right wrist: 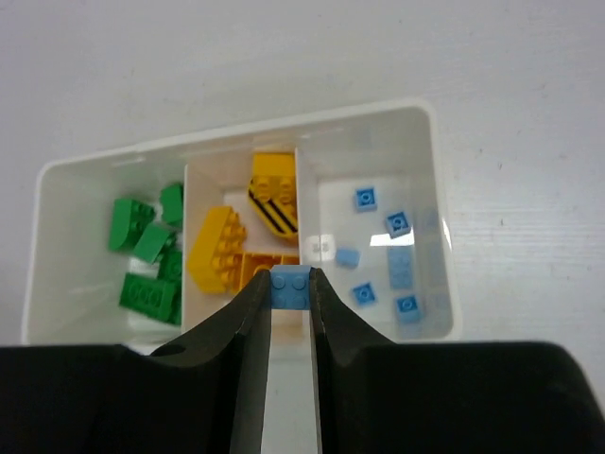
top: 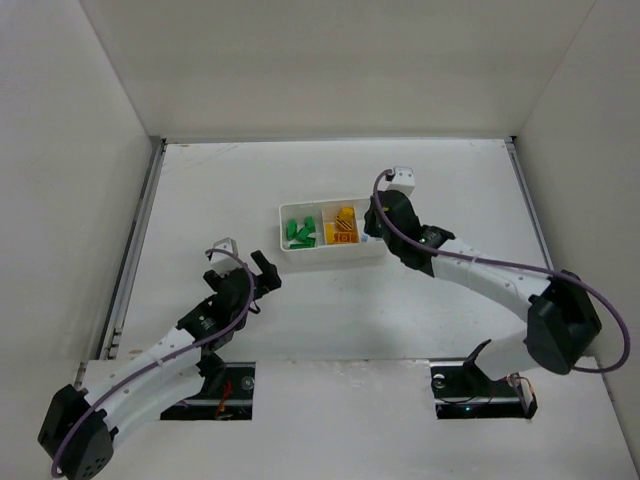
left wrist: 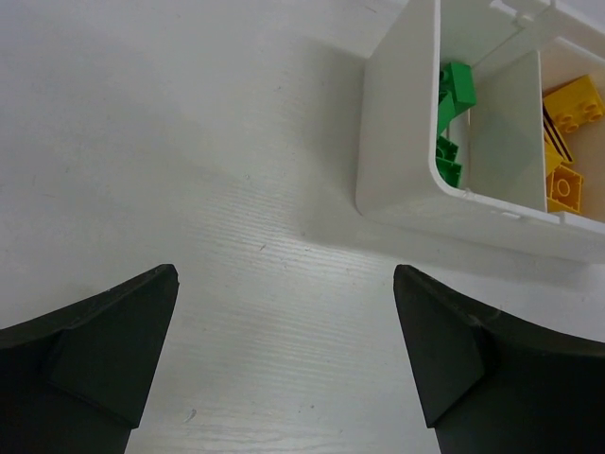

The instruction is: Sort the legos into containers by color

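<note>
The left end effector (left wrist: 284, 288) is seen spread wide over the tabletop (left wrist: 189, 142), just short of the white tray (right wrist: 104, 333). A blue brick (right wrist: 290, 281) is pinched by the right end effector (right wrist: 290, 295) above the tray's near wall. Beyond, green bricks (right wrist: 146, 255), yellow bricks (right wrist: 236, 246) and blue bricks (right wrist: 397, 223) are held in the left, middle and right compartments.

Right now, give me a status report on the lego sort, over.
Right gripper shut on blue lego over tray. Left gripper open, beside tray. Green legos, yellow legos, loose blue legos each in own compartment. Nothing blocking.
</note>
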`<state>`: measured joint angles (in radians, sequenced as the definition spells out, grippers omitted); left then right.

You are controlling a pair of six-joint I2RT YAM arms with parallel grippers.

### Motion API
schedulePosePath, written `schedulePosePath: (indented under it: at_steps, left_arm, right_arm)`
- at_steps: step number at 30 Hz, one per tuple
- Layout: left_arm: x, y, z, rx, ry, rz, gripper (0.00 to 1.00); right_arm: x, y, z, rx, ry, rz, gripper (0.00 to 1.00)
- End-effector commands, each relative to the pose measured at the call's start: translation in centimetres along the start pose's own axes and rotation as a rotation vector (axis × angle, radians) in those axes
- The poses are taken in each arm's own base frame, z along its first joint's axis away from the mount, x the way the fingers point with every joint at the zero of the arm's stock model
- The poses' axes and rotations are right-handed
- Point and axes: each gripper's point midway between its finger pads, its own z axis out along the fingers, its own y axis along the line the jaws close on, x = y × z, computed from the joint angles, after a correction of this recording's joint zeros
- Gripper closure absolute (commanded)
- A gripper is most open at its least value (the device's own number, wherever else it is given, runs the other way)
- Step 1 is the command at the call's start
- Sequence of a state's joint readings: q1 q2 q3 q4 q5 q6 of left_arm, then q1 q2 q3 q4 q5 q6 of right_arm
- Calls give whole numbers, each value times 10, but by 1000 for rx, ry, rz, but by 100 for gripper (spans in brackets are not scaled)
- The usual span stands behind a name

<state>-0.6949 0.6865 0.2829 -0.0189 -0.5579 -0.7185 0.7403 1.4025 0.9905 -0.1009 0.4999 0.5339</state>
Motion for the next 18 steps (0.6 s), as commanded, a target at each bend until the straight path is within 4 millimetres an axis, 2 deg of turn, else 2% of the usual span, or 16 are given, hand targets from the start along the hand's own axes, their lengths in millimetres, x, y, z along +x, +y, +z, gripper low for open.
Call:
schedulePosePath:
  at_steps: [1,3,5,8,13,18]
  left_arm:
    - [-3,-3,-2,20,-23,-37,0]
    - [-2,-1,-3,23,-26,-39,0]
    - [-2,1,-3,19,-25,-39,0]
    - [-2,4,-3,2,-22,-36,0]
    - [-5,6,-2,-18,-17,-33,0]
    - [-20,8,-6,-49,-38,-38,0]
  right_arm:
    - [-17,5,22,3,-30,-33,77]
    - [-22,0,30,23,-36,-27,74]
    - [-24,-4,34,39,-34,-23,65]
    - [-33,-5,29,43,-54,-20,52]
    - [-44,-8,9,31,-87,-10,45]
    - [-47,-35,-25,63,-145,6,31]
